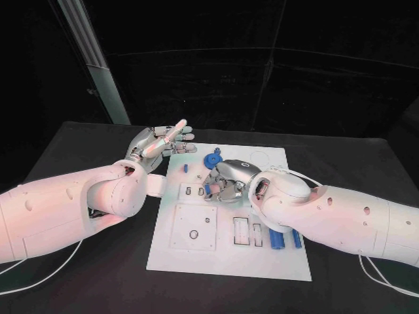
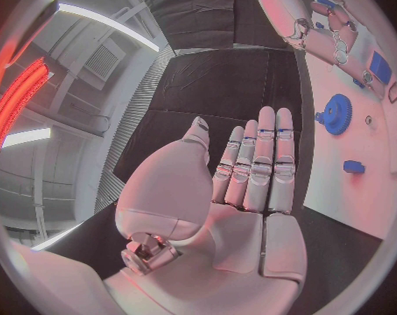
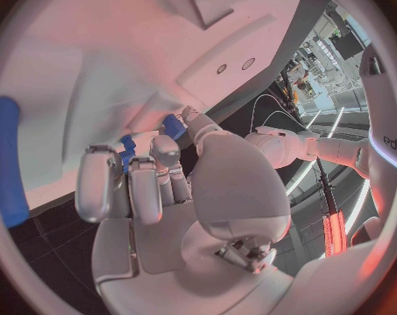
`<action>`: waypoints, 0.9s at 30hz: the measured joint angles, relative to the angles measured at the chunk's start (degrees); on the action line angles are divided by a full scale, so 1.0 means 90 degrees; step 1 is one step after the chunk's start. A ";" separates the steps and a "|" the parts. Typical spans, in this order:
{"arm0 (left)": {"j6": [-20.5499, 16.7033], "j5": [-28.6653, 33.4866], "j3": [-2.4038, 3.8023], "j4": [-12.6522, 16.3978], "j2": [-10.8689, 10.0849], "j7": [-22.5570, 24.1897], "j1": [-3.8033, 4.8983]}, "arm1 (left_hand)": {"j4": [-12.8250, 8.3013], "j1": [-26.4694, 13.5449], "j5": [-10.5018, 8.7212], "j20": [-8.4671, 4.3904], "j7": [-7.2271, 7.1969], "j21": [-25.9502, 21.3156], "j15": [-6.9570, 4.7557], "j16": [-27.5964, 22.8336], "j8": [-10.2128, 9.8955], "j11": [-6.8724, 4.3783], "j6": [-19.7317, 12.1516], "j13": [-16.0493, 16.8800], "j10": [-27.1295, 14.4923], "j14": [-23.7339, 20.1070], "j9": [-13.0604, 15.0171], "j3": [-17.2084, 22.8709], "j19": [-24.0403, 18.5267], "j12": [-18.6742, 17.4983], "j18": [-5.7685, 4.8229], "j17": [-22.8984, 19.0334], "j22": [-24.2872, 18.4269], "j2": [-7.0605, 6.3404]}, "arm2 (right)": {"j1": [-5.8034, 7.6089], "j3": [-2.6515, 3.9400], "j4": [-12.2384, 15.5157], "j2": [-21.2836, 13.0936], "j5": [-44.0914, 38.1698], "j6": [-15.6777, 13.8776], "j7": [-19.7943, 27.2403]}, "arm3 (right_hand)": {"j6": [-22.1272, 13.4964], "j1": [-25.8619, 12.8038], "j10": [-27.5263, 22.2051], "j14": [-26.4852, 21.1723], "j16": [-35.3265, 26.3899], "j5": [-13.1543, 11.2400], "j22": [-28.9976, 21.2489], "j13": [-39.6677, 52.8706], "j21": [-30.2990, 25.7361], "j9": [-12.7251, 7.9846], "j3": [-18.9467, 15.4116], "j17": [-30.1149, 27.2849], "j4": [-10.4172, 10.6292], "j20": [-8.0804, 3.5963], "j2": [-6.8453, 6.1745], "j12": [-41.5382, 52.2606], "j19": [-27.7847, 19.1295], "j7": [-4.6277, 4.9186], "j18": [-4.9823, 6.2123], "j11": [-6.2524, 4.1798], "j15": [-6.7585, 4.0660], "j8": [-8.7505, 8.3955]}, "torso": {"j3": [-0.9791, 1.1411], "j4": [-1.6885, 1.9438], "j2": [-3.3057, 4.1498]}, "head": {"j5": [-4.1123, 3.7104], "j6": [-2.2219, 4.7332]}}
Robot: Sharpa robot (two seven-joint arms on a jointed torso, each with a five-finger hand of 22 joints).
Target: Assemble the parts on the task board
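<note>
Blue small part (image 3: 173, 125) pinched in right hand (image 1: 230, 181) over task board (image 1: 230, 258) middle | left hand (image 1: 160, 142) flat, empty, beside board's far-left corner | part likely light, rigid, slick plastic: grip its sides, gently.

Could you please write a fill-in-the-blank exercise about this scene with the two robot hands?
1. The white rectangular task board lies on a ____ table.
2. The left hand, fingers straight, holds ____.
3. The round toothed gear on the board is ____ in colour.
4. The right hand hovers over the ____.

Missing words: black; nothing; blue; board
</note>
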 measured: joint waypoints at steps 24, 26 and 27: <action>0.0064 -0.0165 0.0000 -0.0091 -0.0013 -0.0247 0.0000 | -0.0168 0.0059 0.0020 -0.0536 -0.0228 0.0897 -0.0512 0.1190 -0.0123 -0.0371 0.0229 0.0164 0.0882 0.1815 0.0000 -0.0239 0.1408 0.0184 -0.0002 0.1047 0.0415 0.0059 | 0.0067 -0.0013 0.0560 -0.0844 0.0660 -0.1420 0.1593 | -0.0159 0.0077 0.0083 0.0023 -0.0102 -0.0032 -0.0010 0.0204 -0.0019 0.0017 -0.0813 0.0000 0.0319 0.0046 -0.0058 0.0310 0.0001 0.0043 -0.0001 0.0034 0.0023 0.0000 | 0.0010 -0.0004 -0.0020 | -0.0011 0.0043; 0.0113 -0.0324 0.0000 -0.0122 -0.0020 -0.0412 0.0001 | -0.0213 0.0089 0.0020 -0.0654 -0.0303 0.1249 -0.0631 0.2105 -0.0124 -0.0461 0.0304 0.0285 0.1183 0.1949 0.0008 -0.0284 0.1686 0.0322 -0.0001 0.1846 0.0610 0.0028 | 0.0126 0.0001 0.0629 -0.0996 0.0941 -0.1427 0.1875 | -0.0159 0.0173 0.0083 0.0023 -0.0182 -0.0027 -0.0111 0.0171 -0.0088 0.0016 -0.0820 0.0000 0.0311 0.0082 0.0038 0.0307 -0.0036 0.0043 0.0000 0.0034 0.0023 0.0000 | 0.0011 -0.0007 -0.0032 | -0.0010 0.0045; 0.0152 -0.0472 -0.0001 -0.0141 -0.0026 -0.0561 0.0007 | -0.0230 0.0097 0.0020 -0.0705 -0.0364 0.1462 -0.0701 0.3216 -0.0124 -0.0520 0.0365 0.0388 0.1421 0.1967 0.0020 -0.0301 0.1842 0.0467 -0.0001 0.2969 0.0733 0.0021 | 0.0186 0.0008 0.0667 -0.1111 0.1169 -0.1420 0.2048 | -0.0159 0.0209 0.0081 0.0023 -0.0220 0.0005 -0.0166 0.0145 -0.0123 0.0016 -0.0820 0.0000 0.0311 0.0078 0.0074 0.0274 -0.0057 0.0043 0.0000 0.0036 0.0023 0.0000 | 0.0014 -0.0007 -0.0046 | -0.0010 0.0037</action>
